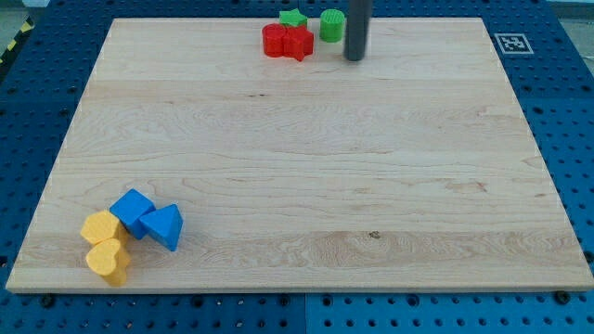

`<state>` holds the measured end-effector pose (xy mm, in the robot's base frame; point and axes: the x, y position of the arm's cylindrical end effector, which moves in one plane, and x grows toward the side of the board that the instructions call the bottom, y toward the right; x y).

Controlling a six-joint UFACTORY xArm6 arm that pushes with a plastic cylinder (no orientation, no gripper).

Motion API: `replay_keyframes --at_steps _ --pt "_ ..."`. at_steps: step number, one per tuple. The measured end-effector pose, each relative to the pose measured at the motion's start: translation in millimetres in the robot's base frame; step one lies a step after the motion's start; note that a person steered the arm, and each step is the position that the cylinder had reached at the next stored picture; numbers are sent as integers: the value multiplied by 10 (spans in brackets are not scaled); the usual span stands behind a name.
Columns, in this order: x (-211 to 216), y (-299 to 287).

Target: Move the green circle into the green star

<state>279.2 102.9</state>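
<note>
The green circle stands near the board's top edge, right of centre-left. The green star lies a short way to its left, with a small gap between them. My tip is just right of and slightly below the green circle, close to it; I cannot tell if they touch. A red circle and a red star sit together just below the green star.
At the view's bottom left a blue cube, a blue triangle and two yellow blocks are clustered. A fiducial marker is at the wooden board's top right corner.
</note>
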Motion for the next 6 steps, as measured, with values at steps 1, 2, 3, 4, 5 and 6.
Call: replay_keyframes --at_steps 1,2,3,4,5,6 --pt "-153 339" --pt "-424 263" --pt "-699 -109" --pt "-837 -559" --pt "-846 -817" --pt "-864 -710"
